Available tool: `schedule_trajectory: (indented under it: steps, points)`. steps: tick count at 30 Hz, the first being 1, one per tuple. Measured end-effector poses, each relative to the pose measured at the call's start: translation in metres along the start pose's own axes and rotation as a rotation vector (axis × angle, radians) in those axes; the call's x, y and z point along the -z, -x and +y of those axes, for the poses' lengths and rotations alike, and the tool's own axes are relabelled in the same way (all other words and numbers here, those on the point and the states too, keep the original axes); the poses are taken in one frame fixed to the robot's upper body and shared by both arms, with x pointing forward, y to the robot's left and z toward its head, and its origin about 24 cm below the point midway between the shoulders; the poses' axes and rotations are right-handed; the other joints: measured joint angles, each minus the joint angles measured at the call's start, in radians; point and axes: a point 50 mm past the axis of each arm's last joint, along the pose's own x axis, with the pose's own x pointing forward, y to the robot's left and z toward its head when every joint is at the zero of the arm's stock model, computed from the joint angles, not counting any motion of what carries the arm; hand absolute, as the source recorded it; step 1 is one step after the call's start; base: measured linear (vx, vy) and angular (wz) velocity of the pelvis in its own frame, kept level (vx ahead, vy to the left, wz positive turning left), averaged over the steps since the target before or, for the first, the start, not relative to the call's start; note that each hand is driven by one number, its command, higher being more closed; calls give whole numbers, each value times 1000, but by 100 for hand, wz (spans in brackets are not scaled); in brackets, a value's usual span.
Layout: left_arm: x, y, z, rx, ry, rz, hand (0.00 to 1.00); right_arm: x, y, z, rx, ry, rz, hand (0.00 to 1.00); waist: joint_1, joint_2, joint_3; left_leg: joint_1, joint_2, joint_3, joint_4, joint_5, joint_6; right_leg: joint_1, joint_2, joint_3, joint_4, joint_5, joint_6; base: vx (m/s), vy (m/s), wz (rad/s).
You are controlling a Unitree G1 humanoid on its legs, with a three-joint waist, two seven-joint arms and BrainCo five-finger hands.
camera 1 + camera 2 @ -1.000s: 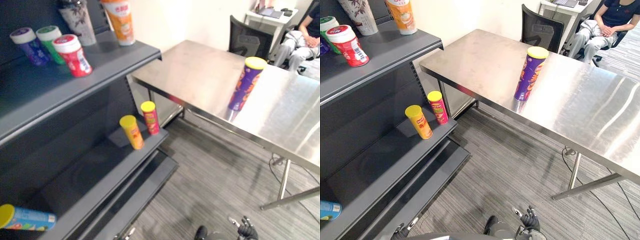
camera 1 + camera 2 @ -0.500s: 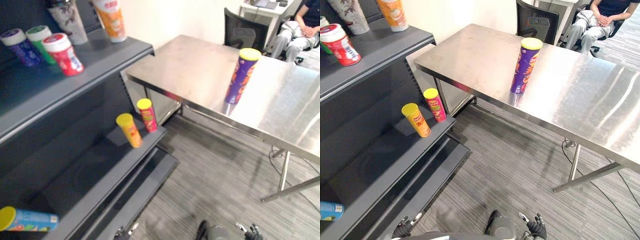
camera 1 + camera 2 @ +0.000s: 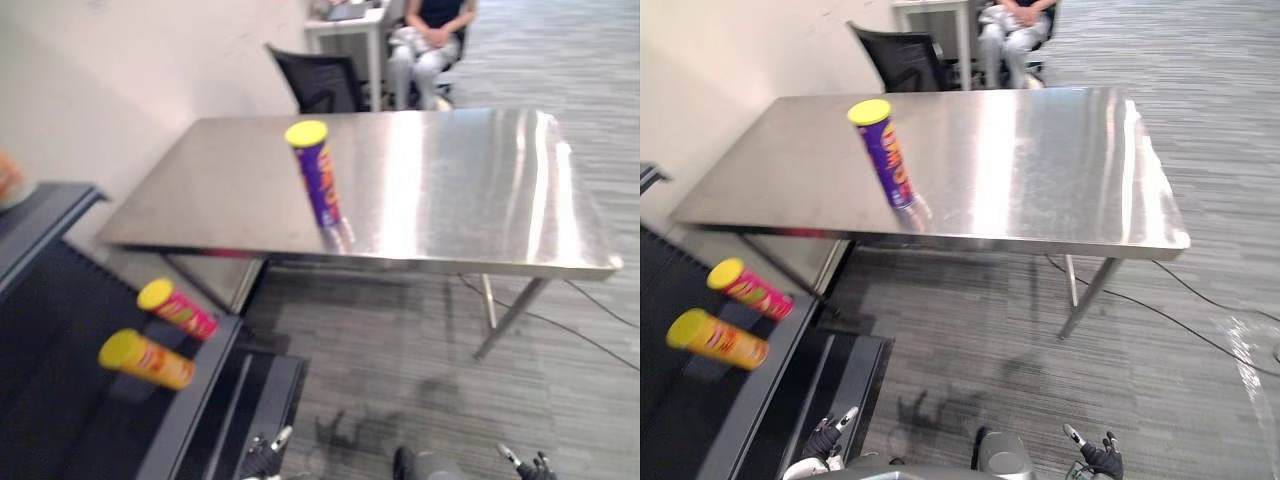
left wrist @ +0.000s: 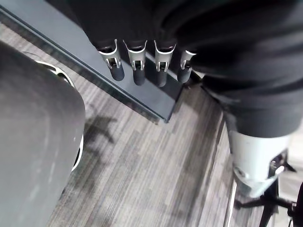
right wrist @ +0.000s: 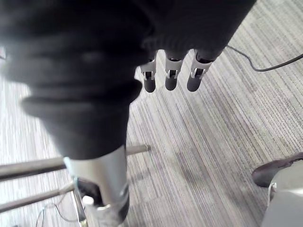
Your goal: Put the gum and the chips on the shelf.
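Here, chips can (image 3: 886, 155) near table (image 3: 1040, 170) edge

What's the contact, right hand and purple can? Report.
Apart. Right eye view: right hand hangs near the floor; purple can stands on the table, far off.

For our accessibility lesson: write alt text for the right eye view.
A purple chips can stands on a steel table; two small cans sit on a dark shelf, lower left. The left hand and right hand hang open near the floor.
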Motion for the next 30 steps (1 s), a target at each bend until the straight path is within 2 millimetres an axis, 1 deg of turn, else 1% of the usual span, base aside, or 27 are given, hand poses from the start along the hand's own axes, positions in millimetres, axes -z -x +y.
schedule_trajectory:
  steps: [1, 3, 4, 5, 6, 7, 8, 9, 10, 11, 12, 13, 15, 17, 19, 21, 23, 24, 26, 29, 30]
  points:
    - [0, 0, 0, -5, 5, 0, 0, 1, 0, 1, -7, 5, 3, 0, 1, 1, -1, 0, -17, -38, -30, 1, 0, 2, 7, 42, -1, 0, 0, 181, 110, -116]
    - [1, 0, 0, -10, 5, 1, 0, 2, 1, 5, -30, 18, 3, 0, 1, 4, -3, 0, -36, -67, -81, 13, -2, 3, 8, 84, -1, 4, 0, 215, 164, -87]
    - [4, 1, -2, -9, 9, 7, 0, 3, 2, 5, -44, 30, 8, 0, 0, 18, -11, 1, -39, -77, -134, 61, -6, 2, 17, 108, 1, 9, 0, 237, 202, -76]
    - [7, 2, -4, -6, 14, 15, 0, 4, 3, 4, -46, 34, 9, 0, 0, 39, -21, 0, -33, -81, -165, 114, 1, -2, 33, 119, 5, 8, 1, 242, 248, -58]
    - [8, 2, -3, -9, 10, 23, 0, 8, 4, 8, -52, 33, 21, 0, -3, 48, -32, 20, -38, -76, -180, 86, 15, 1, 25, 123, 3, 7, 11, 200, 272, -30]
    - [7, 1, -2, -9, 7, 19, 0, 12, 6, 12, -67, 40, 30, 0, -5, 33, -38, 19, -48, -73, -181, 86, 15, 1, 12, 120, -2, 12, 18, 211, 306, -17]
    - [5, 1, 1, -9, 0, 8, 0, 18, 9, 21, -88, 39, 45, 0, -1, 12, -45, 22, -63, -63, -190, 86, 15, 11, -4, 120, -25, 17, 26, 174, 263, -7]
    - [4, 1, 4, -8, -14, 9, 0, 22, 12, 28, -103, 28, 55, 0, -2, 2, -45, 30, -74, -54, -194, 86, 16, 26, -15, 118, -51, 25, 39, 135, 181, -8]
    - [4, 1, 5, -7, -17, 8, 0, 24, 13, 30, -105, 23, 60, 0, -1, -8, -46, 44, -81, -51, -199, 86, 16, 43, -23, 117, -66, 30, 46, 104, 145, -2]
    - [4, 1, 5, -8, -18, 8, 0, 25, 13, 31, -106, 21, 61, 0, 0, -10, -46, 56, -85, -49, -203, 85, 18, 55, -27, 116, -74, 32, 49, 65, 92, -8]
    - [5, 1, 6, -5, -22, 9, 0, 24, 13, 31, -106, 21, 58, 0, -1, -7, -48, 77, -91, -43, -207, 78, 29, 76, -31, 115, -83, 34, 52, 78, 110, -17]
    - [7, 1, 5, -1, -26, 11, 0, 23, 13, 31, -106, 20, 48, 0, 0, -2, -49, 91, -91, -27, -207, 72, 37, 86, -31, 115, -88, 37, 55, 52, 71, -22]
    - [9, 2, 4, 4, -32, 21, 0, 23, 13, 30, -101, 20, 43, 0, -1, 8, -61, 91, -89, -21, -207, 69, 40, 87, -27, 112, -106, 54, 58, 24, 28, -22]
    - [11, 2, 1, 13, -33, 21, 0, 24, 13, 27, -77, 18, 47, 0, -2, 16, -66, 87, -82, -19, -207, 68, 41, 93, -18, 107, -140, 80, 54, -12, -13, -18]
    - [11, 3, 1, 17, -34, 19, 0, 30, 14, 18, -30, 13, 63, 0, -1, 17, -68, 87, -71, -20, -207, 60, 46, 113, -4, 92, -193, 115, 49, -47, -16, -10]
    - [10, 2, 0, 20, -34, 16, 0, 33, 15, 10, 24, 1, 73, 0, -1, 15, -67, 85, -64, -24, -207, 38, 55, 123, 3, 80, -222, 125, 47, -79, -5, -5]
    - [10, 2, 1, 19, -35, 17, 0, 37, 17, 4, 73, -6, 88, 0, 2, 10, -73, 79, -63, -23, -208, 36, 57, 125, 5, 78, -246, 141, 47, -102, 13, -4]
    - [11, 2, 2, 17, -37, 18, 0, 37, 17, -1, 101, -20, 89, 0, 3, 6, -77, 74, -63, -21, -207, 38, 61, 124, -1, 63, -261, 134, 47, -109, 14, -4]
    - [11, 2, 4, 14, -37, 20, 0, 34, 16, -10, 168, -61, 82, 0, 5, 2, -82, 73, -67, -18, -218, 44, 69, 124, -20, 8, -266, 137, 52, -94, 20, -5]
    - [12, 4, 8, 4, -28, 23, 0, 19, 11, -35, 300, -151, 35, 0, 23, -5, -93, 79, -73, -17, -238, 54, 69, 123, -25, -2, -275, 149, 60, -27, 14, -5]
    - [12, 4, 10, 1, -24, 22, 0, 14, 10, -40, 318, -165, 20, 0, 25, -6, -95, 80, -73, -17, -241, 55, 69, 123, -26, -3, -275, 149, 60, 0, 0, 0]
